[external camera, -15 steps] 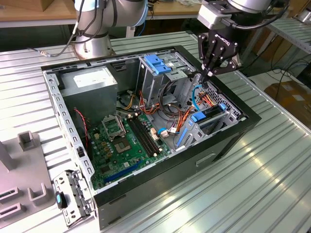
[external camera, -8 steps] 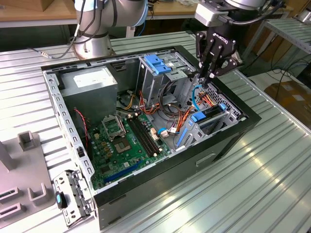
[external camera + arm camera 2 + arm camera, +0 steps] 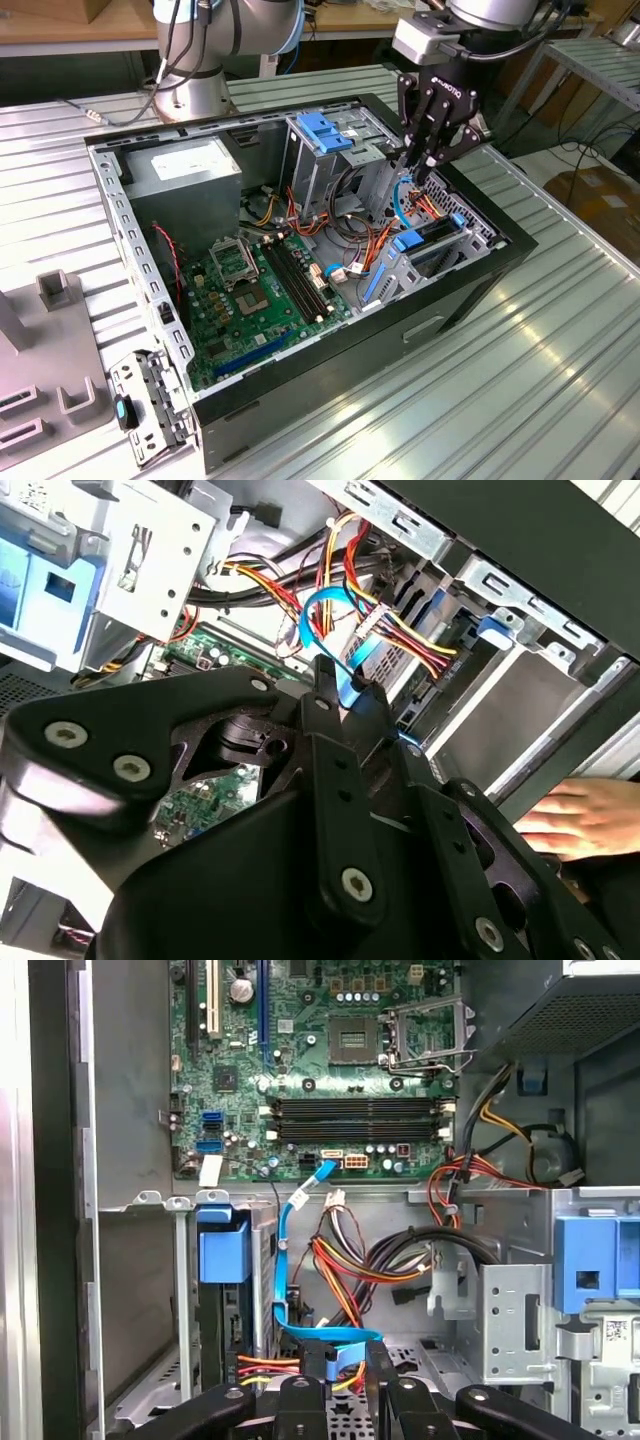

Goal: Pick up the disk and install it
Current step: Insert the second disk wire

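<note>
**Disk seated in the drive cage**

The disk [image 3: 432, 232] is seen standing on edge inside the grey drive cage [image 3: 398, 278], at the end of the computer case [image 3: 470, 290] toward the exterior view's right, just inside the black end wall. Only its narrow dark upper edge is exposed, bracketed by blue side rails [image 3: 408, 241] at both ends. Its label cannot be made out. In the first wrist view it is seen as a dark slab under a blue tab, with red and yellow wires running up to it.
</note>
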